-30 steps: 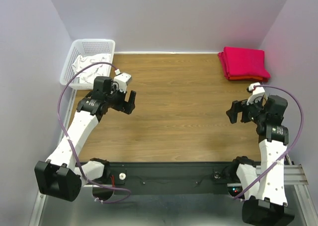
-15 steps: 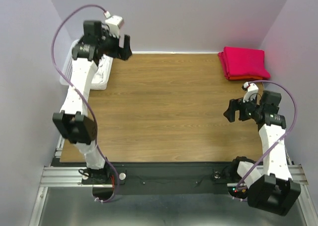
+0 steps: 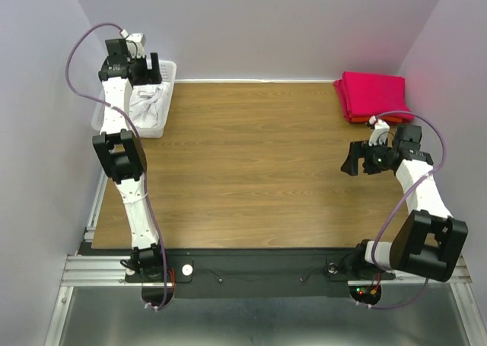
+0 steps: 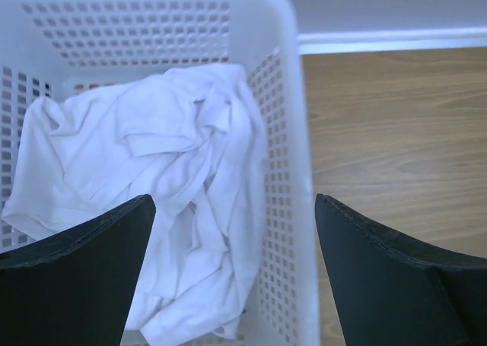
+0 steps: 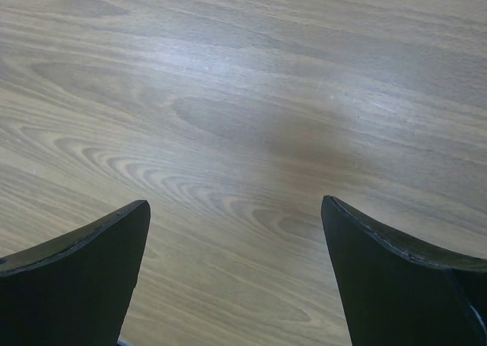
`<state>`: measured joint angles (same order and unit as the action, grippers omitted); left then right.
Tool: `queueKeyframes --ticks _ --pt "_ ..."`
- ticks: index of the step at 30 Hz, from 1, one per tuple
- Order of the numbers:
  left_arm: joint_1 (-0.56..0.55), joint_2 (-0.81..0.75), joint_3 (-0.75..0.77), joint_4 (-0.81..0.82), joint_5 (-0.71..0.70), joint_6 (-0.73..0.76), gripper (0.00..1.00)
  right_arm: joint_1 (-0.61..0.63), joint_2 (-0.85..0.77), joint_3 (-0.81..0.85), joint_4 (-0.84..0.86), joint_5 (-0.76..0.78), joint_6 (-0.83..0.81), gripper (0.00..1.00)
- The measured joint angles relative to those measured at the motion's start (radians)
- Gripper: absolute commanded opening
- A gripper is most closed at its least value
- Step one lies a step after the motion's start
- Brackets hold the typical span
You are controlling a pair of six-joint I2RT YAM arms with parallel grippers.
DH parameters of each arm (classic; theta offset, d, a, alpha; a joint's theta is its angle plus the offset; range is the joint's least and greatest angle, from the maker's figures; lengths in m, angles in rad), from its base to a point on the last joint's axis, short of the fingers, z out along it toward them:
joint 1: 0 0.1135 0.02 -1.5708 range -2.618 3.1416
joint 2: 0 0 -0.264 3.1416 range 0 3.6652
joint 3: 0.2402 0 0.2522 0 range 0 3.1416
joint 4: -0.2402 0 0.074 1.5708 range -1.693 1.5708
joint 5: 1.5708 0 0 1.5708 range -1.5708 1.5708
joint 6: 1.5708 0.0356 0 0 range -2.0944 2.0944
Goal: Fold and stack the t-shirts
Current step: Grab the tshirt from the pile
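From above, the wooden surface (image 3: 259,163) had a white basket (image 3: 163,122) at its far left corner. A white t-shirt (image 3: 146,103) lay crumpled inside the basket. The left claw (image 3: 150,71) hung over the basket, up high by the back wall, and it held nothing. At the far right corner sat a neat pile of folded red t-shirts (image 3: 374,95), with an orange-red edge showing at the bottom. The right claw (image 3: 354,160) hung over the bare wood near that pile, not touching it.

From the left wrist, the left claw (image 4: 232,203) was wide open, with its two dark fingers (image 4: 76,274) far apart. It pointed down into the basket (image 4: 283,133). The white t-shirt (image 4: 163,156) lay in a rumpled heap below it. I could not tell if the fingers touched the cloth. The surface (image 4: 396,133) showed to the right of the basket.

From the right wrist, the right claw (image 5: 236,203) was wide open too. Only the wood surface (image 5: 228,95) lay under it, and nothing sat between its fingers (image 5: 68,277).
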<state>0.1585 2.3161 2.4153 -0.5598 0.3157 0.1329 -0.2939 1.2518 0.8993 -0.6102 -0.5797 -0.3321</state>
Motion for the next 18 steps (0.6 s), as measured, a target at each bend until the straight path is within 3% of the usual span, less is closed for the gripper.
queueKeyframes --ticks 5,18 --pt "0.029 0.118 -0.005 0.006 -0.049 0.044 0.99 0.000 0.074 0.023 0.019 0.018 0.024 1.00" --pt "0.030 0.259 -0.005 -0.004 -0.137 0.185 0.99 0.000 0.077 0.043 0.028 0.076 0.051 1.00"
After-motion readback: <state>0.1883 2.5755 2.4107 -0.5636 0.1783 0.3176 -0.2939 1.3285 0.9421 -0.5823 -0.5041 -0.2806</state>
